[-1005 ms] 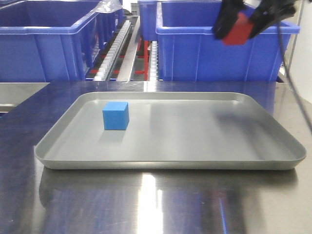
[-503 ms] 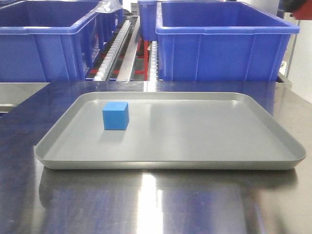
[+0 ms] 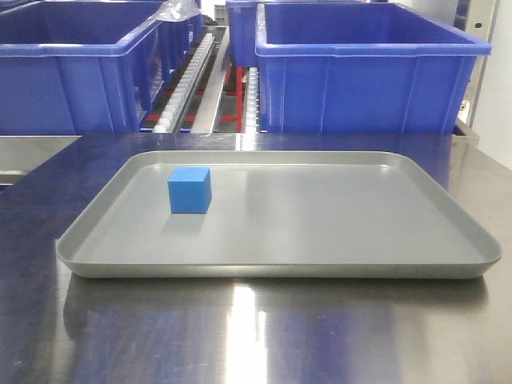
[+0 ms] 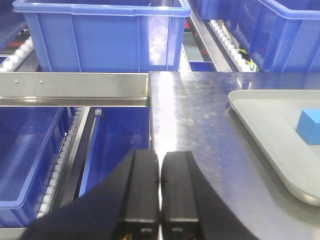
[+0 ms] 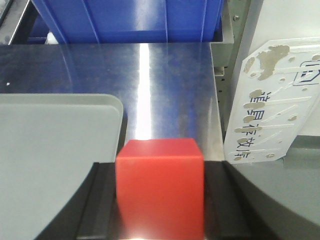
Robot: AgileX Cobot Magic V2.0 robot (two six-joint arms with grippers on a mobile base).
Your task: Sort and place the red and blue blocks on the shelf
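The blue block (image 3: 190,190) rests on the left part of the shallow grey tray (image 3: 320,264); the left wrist view has this blue block (image 4: 312,125) at its far right edge. My right gripper (image 5: 160,172) is shut on the red block (image 5: 160,187), held above the steel table just right of the tray's corner (image 5: 55,145). My left gripper (image 4: 160,159) is shut with nothing in it, hanging over the table's left edge. The shelf shows as a brushed-steel rail (image 4: 75,85) and white roller tracks (image 3: 190,72). Neither gripper appears in the front view.
Large blue bins (image 3: 368,72) (image 3: 72,72) stand on the shelf behind the tray, and more bins (image 4: 100,35) (image 4: 25,155) sit at the left. A white worn placard (image 5: 272,100) stands right of the steel table (image 5: 150,75).
In the front view my right gripper, holding the red block near the top right a second ago, has risen and moved right out of the frame. The blue block has not moved.
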